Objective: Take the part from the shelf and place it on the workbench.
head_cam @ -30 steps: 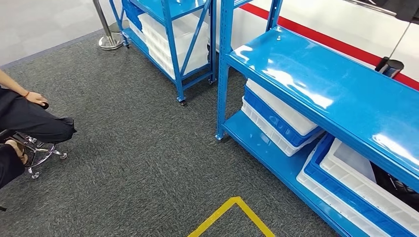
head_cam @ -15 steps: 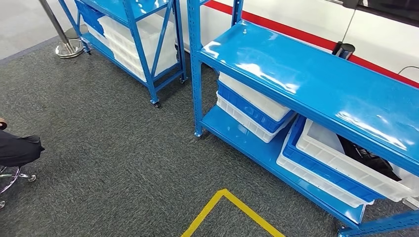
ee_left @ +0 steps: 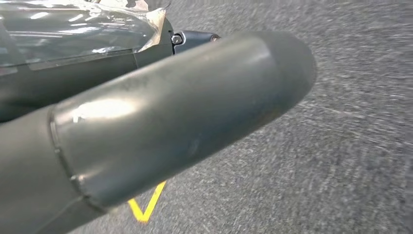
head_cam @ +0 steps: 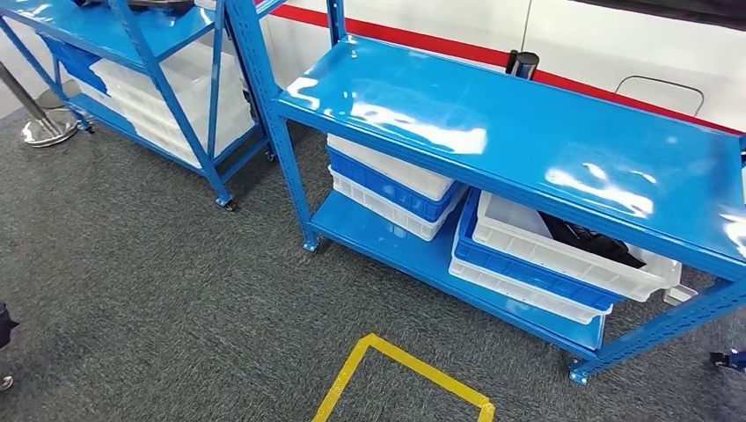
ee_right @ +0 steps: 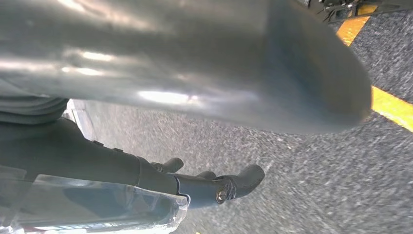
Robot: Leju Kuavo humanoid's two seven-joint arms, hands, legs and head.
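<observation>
1. We see a blue shelf (head_cam: 528, 145) with a shiny top board and a low board under it.
2. The part (head_cam: 588, 239) is a dark thing lying in the white bin (head_cam: 563, 255) on the low board, near the shelf's right end. That bin sits on a blue bin (head_cam: 519, 268), with one more white one below.
3. The top board hides most of the part. What shows is long and thin. It seems to lie slanted, one end toward the back of the bin and one end toward the bin's right corner. We cannot tell which end is the front.
4. Our left hand (ee_left: 160, 117) hangs over the grey carpet (head_cam: 176, 290). We see its thick thumb up close, but we cannot tell if the fingers are spread or curled. It holds nothing that we can see.
5. Our right hand (ee_right: 204, 183) hangs over the carpet too. Its dark fingers look a little curled, with nothing in them that we can see. It is open.
6. What could go wrong: the part sits deep under the top board, so an arm could bump that board's front edge when we reach in.
7. The bin wall is in the way too. A hand could catch on it and drag the stack off the low board.
8. We cannot see the part's whole shape, so we could grab it at a bad spot and drop it.
</observation>
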